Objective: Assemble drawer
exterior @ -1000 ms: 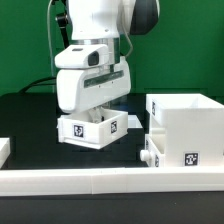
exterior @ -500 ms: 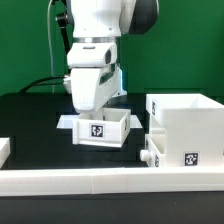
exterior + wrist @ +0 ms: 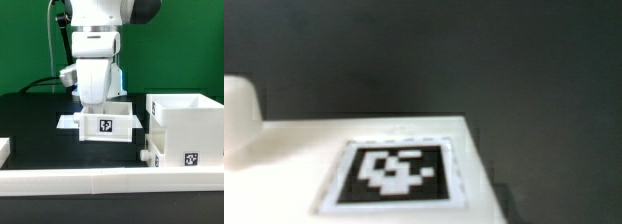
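Observation:
My gripper (image 3: 97, 103) reaches down into a small white open-top drawer tray (image 3: 110, 124) in the air above the black table and is shut on its wall. The tray's square black-and-white tag faces the camera. The fingertips are hidden inside the tray. The large white hollow housing (image 3: 190, 122) stands apart at the exterior view's right, with a tag low on its front. A lower white part with a round knob (image 3: 148, 156) sits against its left side. In the wrist view a tag (image 3: 393, 172) on a white face fills the lower part, blurred.
A low white rail (image 3: 100, 180) runs along the table's front edge. A flat white board (image 3: 67, 122) lies just behind the tray on the exterior view's left. A small white piece (image 3: 4, 148) sits at the far left. A green wall stands behind.
The tray has turned with my gripper, so its tagged face now points at the camera. It has also shifted toward the exterior view's right and is held level. The housing has not moved.

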`<move>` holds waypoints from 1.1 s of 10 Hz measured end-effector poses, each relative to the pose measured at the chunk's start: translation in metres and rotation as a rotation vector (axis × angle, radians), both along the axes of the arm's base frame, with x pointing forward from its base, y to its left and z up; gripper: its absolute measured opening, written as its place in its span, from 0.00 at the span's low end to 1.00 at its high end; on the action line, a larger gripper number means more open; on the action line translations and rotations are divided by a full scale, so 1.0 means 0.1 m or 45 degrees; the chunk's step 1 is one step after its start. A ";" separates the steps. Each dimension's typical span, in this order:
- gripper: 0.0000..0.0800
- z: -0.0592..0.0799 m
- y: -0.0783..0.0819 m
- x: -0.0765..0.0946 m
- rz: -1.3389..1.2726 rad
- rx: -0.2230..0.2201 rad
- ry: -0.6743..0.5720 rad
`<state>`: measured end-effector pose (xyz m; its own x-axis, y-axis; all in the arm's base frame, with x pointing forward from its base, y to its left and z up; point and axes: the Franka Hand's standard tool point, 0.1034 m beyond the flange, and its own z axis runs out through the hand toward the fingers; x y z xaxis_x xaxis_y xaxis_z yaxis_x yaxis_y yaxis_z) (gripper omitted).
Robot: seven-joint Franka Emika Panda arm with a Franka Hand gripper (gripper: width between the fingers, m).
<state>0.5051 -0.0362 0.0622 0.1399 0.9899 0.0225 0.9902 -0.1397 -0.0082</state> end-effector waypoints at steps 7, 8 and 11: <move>0.05 0.05 0.01 0.26 0.069 0.000 -0.012; 0.05 0.05 0.02 0.27 0.073 0.000 -0.012; 0.05 0.03 0.21 0.44 0.152 -0.013 -0.014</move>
<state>0.5487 -0.0155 0.0655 0.0211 0.9997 0.0131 0.9998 -0.0212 0.0036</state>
